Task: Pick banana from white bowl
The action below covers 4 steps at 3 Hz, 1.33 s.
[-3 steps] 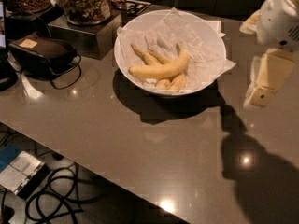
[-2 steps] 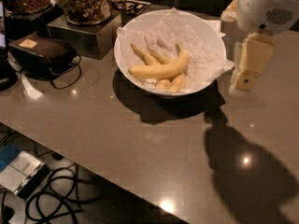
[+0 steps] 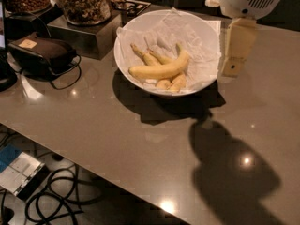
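The white bowl [image 3: 119, 60] stands at the back middle of the grey table, lined with crumpled white paper. Several bananas lie in it. The banana [image 3: 159, 71], the longest and most curved, lies across the top of the pile with its stem end pointing up to the right. My gripper [image 3: 230, 69] hangs from a white housing at the upper right. Its beige tip sits just outside the bowl's right rim, well above rim height and apart from the bananas. It holds nothing that I can see.
Glass jars of nuts [image 3: 86, 3] stand on a metal box [image 3: 86, 36] left of the bowl. A dark pouch [image 3: 40, 53] with a cable lies at the far left. Cables [image 3: 56, 198] and a small box [image 3: 18, 172] lie on the floor past the table's front edge.
My gripper has moved left from the table's right side to the bowl's right rim. The bowl and bananas have not moved.
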Tool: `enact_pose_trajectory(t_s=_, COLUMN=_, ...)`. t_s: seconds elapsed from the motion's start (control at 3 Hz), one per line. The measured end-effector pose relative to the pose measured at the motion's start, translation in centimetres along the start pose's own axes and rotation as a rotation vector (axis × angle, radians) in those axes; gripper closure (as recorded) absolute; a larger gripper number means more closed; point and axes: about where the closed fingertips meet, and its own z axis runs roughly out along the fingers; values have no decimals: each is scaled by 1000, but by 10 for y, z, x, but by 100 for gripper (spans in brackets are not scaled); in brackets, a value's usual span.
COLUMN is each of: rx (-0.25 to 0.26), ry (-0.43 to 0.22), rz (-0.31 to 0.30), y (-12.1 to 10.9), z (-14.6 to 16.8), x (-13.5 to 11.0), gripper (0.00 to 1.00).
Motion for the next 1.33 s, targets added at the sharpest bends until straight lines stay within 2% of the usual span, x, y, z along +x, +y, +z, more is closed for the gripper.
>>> enact_pose_trajectory(t_s=0.33, rx=1, ry=0, rz=1, y=0, z=0, x=0, gripper=0)
enact_pose_trajectory(t_s=0.67, rx=-10, ry=-8, rz=-33, y=-23, z=19, x=-14, gripper=0)
enact_pose_trajectory(t_s=1.33, rx=-75, ry=-2, rz=-79, y=-54, z=68, x=-25, gripper=23)
